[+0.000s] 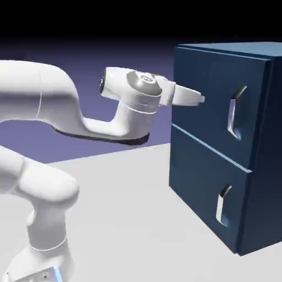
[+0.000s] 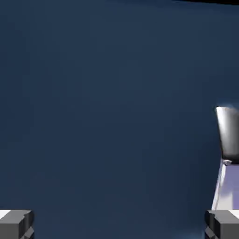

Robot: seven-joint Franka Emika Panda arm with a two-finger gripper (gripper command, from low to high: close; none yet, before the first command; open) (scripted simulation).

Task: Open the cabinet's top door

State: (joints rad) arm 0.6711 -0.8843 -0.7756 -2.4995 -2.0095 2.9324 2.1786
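The cabinet (image 1: pixel 259 165) is a dark navy box at the exterior view's right, with two stacked front panels. The top door (image 1: pixel 206 77) is shut flush and carries a slim vertical silver handle (image 1: pixel 236 113). My gripper (image 1: pixel 201 99) is level with the upper part of that door, close to its face and left of the handle, apart from it. In the hand view the door's blue surface (image 2: pixel 107 107) fills the picture, and the silver handle (image 2: pixel 228 133) shows at the right edge. My gripper (image 2: pixel 119 225) is open: its grey fingertips (image 2: pixel 16 224) sit far apart with nothing between them.
The shorter lower panel (image 1: pixel 198 176) has its own silver handle (image 1: pixel 222 206). The cabinet stands on a light grey table (image 1: pixel 132 215). My white arm (image 1: pixel 66 104) comes in from the left and spans the space in front of the cabinet.
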